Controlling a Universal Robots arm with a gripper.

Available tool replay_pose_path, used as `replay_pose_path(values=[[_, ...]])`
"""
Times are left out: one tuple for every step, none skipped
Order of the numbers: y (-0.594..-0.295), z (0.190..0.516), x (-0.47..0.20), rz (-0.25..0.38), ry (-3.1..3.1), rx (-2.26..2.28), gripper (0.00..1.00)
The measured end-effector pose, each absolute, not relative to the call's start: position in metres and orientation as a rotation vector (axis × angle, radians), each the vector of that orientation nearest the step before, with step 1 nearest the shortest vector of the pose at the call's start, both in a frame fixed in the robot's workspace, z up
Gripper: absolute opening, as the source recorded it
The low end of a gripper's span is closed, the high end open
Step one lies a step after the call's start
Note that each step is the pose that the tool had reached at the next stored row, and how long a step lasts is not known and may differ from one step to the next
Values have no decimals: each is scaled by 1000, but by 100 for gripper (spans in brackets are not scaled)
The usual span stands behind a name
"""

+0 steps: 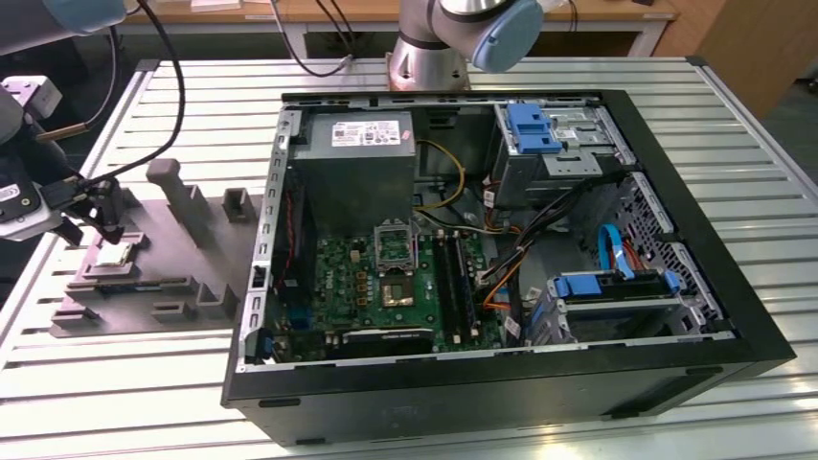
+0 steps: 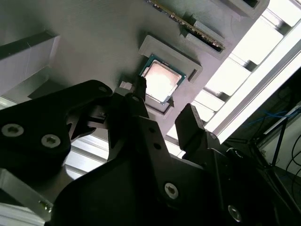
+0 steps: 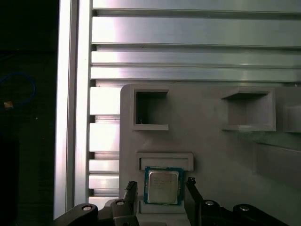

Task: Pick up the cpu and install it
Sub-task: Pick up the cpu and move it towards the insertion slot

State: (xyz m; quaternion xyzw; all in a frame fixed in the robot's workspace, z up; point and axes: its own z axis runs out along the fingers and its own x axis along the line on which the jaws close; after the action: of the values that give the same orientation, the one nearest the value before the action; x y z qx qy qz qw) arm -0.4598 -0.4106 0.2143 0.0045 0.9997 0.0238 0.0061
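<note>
Even light fills the exterior view, while hard glare whitens the aluminium table point(image 3: 197, 30) point(image 2: 275, 44) in both wrist views.

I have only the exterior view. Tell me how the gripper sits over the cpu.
Observer: In the first wrist view the gripper is open, with one finger on each side of the cpu.
Operator: Report whether the chip is off its seat.
Observer: It is not. It lies flat in its square recess in the grey fixture, and the fingers are not closed on it.
Operator: Give me its face from the second wrist view.
Observer: There the cpu shows its pale metal top facing up, with a thin green rim around it.
</note>
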Motion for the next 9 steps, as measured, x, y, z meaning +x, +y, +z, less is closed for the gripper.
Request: replay_pose_path(values=[[-411, 214, -460, 74, 3128, 14, 52], [-411, 214, -460, 75, 3128, 14, 52], [-411, 213, -460, 75, 3128, 14, 52], [-411, 213, -460, 75, 3128, 14, 52], [-411, 212, -460, 74, 3128, 14, 52], [-411, 211, -460, 74, 3128, 14, 52], [-411, 210, -460, 74, 3128, 14, 52], [-411, 209, -460, 74, 3128, 14, 52], [-411, 207, -460, 74, 3128, 14, 52]])
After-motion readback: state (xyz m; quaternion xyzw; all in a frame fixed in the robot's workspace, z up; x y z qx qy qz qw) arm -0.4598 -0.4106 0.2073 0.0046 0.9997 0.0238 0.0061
